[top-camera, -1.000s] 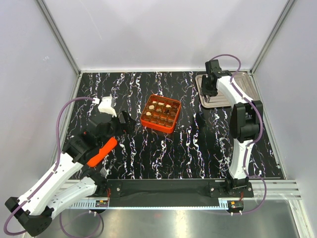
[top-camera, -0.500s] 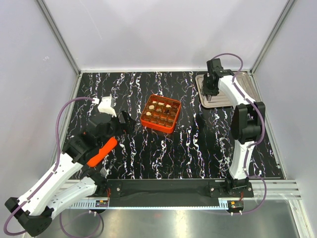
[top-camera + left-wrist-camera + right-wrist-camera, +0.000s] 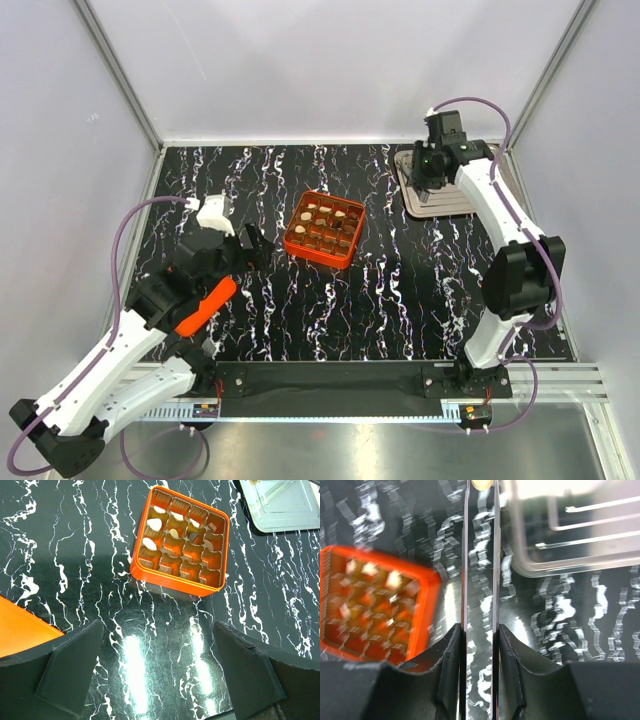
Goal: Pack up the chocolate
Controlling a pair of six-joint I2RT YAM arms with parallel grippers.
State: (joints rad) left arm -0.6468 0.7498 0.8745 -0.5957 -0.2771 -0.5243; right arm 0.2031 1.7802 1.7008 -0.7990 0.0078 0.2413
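The orange grid box (image 3: 322, 228) sits mid-table with cream and dark chocolate pieces (image 3: 149, 543) in several cells; it also shows in the right wrist view (image 3: 370, 610), blurred. My right gripper (image 3: 432, 165) hovers at the left edge of the silver tray (image 3: 445, 203). In the right wrist view it (image 3: 480, 645) is shut on thin metal tongs (image 3: 465, 555). A cream chocolate piece (image 3: 481, 484) sits between the tong tips. My left gripper (image 3: 250, 245) is open and empty, high over the table just left of the box, also seen in the left wrist view (image 3: 160, 675).
The silver tray (image 3: 570, 535) lies at the back right corner by the wall; it also shows in the left wrist view (image 3: 285, 505). A flat orange piece (image 3: 205, 305) lies under my left arm. White walls enclose the black marbled table (image 3: 400, 300).
My right arm has risen over the tray, its elbow moving right. The left arm and the box have not moved.
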